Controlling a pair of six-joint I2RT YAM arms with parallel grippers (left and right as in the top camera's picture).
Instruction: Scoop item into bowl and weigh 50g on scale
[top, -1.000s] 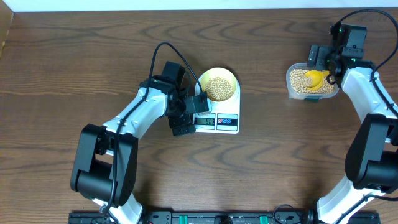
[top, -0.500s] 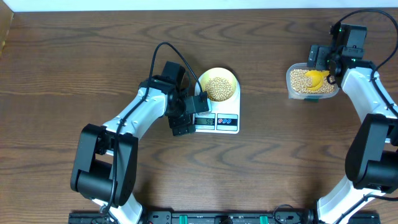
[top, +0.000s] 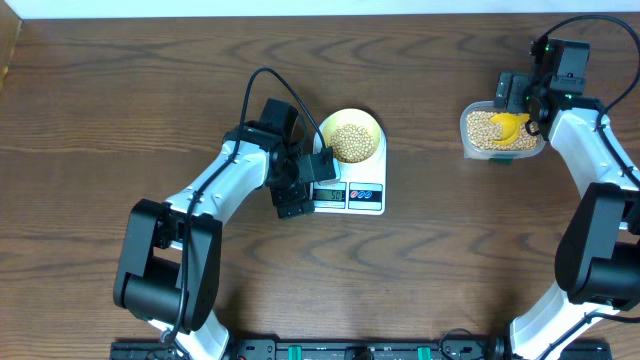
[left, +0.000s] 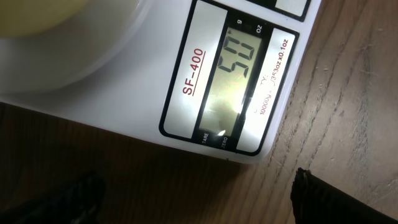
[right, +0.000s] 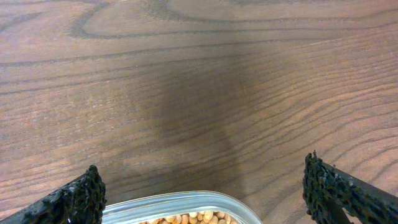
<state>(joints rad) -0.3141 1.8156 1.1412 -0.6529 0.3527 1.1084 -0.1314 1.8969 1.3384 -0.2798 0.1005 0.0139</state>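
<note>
I see table (top: 120, 120): dark brown, wavy wood grain | bowl (top: 373, 124): pale yellow | beans (top: 351, 143): tan-beige | scale (top: 348, 206): white, red lettering, black-framed pale lit display | scoop (top: 508, 125): bright yellow | tub (right: 180, 199): clear | arms (top: 215, 185): white, black joints

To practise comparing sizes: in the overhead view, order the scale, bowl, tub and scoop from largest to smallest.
Largest: scale.
Next: tub, then bowl.
Smallest: scoop.
</note>
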